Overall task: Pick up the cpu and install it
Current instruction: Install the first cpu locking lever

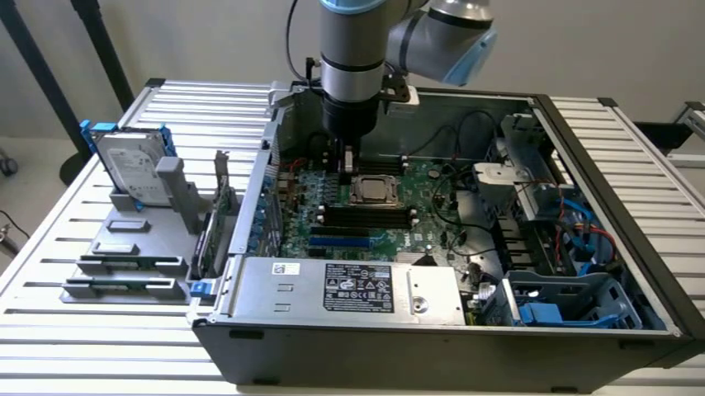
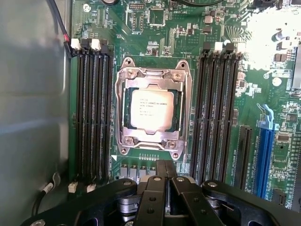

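The gripper point(image 2: 165, 181) hung shut and empty just above the motherboard point(image 2: 225, 28); beyond it the cpu point(image 2: 151, 108) lay flat in its socket point(image 2: 153, 70), likely light, rigid and fragile, best pinched by opposite edges

Silver-grey arm point(image 1: 350, 58) with pale blue joint caps, black screwed linkages.

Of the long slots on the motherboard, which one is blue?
The blue slot standing alone, out past one black memory bank, away from the cpu. All the memory slots flanking the cpu socket are black.
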### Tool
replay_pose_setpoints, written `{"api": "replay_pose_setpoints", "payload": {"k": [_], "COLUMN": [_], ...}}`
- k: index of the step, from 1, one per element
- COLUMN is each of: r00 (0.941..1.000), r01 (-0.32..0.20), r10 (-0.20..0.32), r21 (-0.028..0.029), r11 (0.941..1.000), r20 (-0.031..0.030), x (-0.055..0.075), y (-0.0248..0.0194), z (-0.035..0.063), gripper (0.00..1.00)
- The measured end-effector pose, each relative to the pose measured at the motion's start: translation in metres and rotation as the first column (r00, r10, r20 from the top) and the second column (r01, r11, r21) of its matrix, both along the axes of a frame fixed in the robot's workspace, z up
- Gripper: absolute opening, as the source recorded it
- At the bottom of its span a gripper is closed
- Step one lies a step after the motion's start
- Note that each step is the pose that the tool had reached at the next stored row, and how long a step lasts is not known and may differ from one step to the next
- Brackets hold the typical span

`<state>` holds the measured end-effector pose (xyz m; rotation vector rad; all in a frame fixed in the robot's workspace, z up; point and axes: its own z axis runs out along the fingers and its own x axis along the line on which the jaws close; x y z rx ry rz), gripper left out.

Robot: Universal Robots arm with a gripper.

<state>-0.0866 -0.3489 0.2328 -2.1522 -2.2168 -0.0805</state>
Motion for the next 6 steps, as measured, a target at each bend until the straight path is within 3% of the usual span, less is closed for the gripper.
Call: {"api": "replay_pose_setpoints", "payload": {"k": [6], "r00": [1.0000], "r01": [0.000], "r10": [0.000], "r21": [-0.0003], "r11": [1.0000], "r20": [-0.0001], "x": [0.0000], "y": [0.0000], "z": [0.0000], "gripper": [0.11]}}
